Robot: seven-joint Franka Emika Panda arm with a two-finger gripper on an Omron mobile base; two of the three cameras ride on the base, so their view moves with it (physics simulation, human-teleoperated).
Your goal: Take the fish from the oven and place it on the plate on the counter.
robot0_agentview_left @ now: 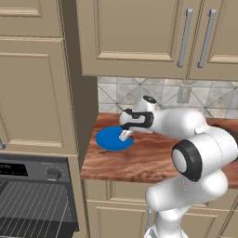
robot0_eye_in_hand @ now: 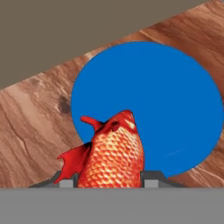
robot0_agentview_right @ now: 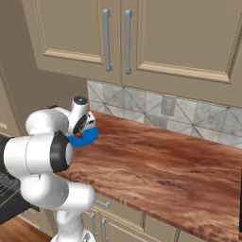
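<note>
My gripper is shut on the fish, a red-orange scaly fish that stands up between the two dark fingertips. It hangs just above the near edge of the round blue plate. In the left base view the gripper points down over the plate at the left end of the counter. The right base view has the gripper over the plate, with a speck of the fish below the hand. The oven is at lower left, its wire racks showing.
A tall beige cabinet wall stands just left of the plate. Upper cabinets hang over the counter, with a tiled backsplash and a wall outlet behind. The counter stretches bare to the right.
</note>
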